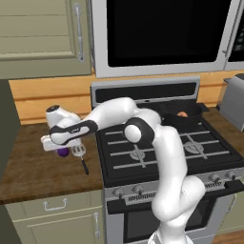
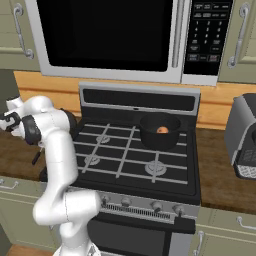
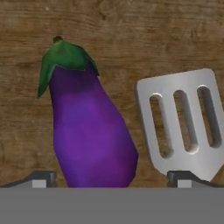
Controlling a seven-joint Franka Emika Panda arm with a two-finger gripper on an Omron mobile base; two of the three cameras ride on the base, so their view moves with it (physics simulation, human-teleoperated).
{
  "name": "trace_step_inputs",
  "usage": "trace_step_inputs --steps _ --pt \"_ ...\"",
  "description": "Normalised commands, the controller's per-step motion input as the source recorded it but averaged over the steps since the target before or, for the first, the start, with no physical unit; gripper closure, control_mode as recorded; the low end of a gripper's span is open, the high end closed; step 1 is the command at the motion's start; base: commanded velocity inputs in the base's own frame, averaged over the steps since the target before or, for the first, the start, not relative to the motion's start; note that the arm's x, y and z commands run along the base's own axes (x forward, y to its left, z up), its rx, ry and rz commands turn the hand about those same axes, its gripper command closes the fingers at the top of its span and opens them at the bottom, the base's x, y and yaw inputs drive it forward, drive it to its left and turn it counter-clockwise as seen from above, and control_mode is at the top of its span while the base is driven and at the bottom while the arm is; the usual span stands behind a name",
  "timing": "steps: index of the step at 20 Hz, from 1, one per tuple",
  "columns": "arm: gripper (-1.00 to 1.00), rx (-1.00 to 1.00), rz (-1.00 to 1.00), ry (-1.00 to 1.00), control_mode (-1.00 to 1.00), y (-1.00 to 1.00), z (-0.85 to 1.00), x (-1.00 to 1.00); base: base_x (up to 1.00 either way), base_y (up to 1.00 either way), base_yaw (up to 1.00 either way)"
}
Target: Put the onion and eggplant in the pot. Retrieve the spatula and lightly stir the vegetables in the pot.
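stove (image 1: 157, 147): black gas range w/ grates, right of the wood counter where we work; nothing to grip here.
counter (image 1: 28, 162): brown wood top left of the stove; eggplant and spatula lie on it side by side.
pot (image 2: 160, 131): black, on the back right burner, well apart from our hand. Looks stiff and heavy; we judge it stays put when we drop veg in.
eggplant (image 3: 89, 131): glossy purple, green cap; in the hand view it sits right between our finger tips, cap pointing away. In the left base view it's a purple bit under the hand (image 1: 62, 152). Probably light, firm, but skin is slick and the body tapers, so we'd take it across the fat lower belly, not the narrow neck or cap, else it may squirt out.
spatula (image 3: 183, 127): silver slotted head just beside the eggplant, not touching as far as we can tell; thin black handle runs toward us in the left base view. Light, stiff, flat on the wood, so hard to pinch at the head; handle is the place. Risk: one finger tip is close over the head edge.
onion (image 2: 162, 130): orange ball already inside the pot. Small, round, would roll; no need to touch.
gripper (image 3: 111, 179): low over the counter, jaws wide apart, holding nothing, straddling the eggplant.
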Motion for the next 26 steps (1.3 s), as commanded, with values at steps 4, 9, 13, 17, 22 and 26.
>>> trace_step_inputs --steps 4,9,13,17,22,26 --pt "-1.00 0.00 0.00 0.00 -1.00 0.02 -0.17 0.10 0.00 0.00 0.00" --pt "-1.00 0.00 0.00 0.00 -1.00 0.01 -0.18 0.03 0.00 0.00 0.00" --pt "1.00 -0.01 0.00 0.02 -1.00 0.03 -0.06 0.01 0.00 0.00 0.00" --pt "1.00 0.00 0.00 -0.01 -1.00 0.00 0.00 -0.01 0.00 0.00 0.00" --pt "1.00 0.06 0.00 -0.23 -1.00 -0.21 0.12 -0.61 0.00 0.00 0.00" --pt "1.00 0.10 0.03 -0.56 -1.00 -0.80 0.64 -1.00 0.00 0.00 0.00"
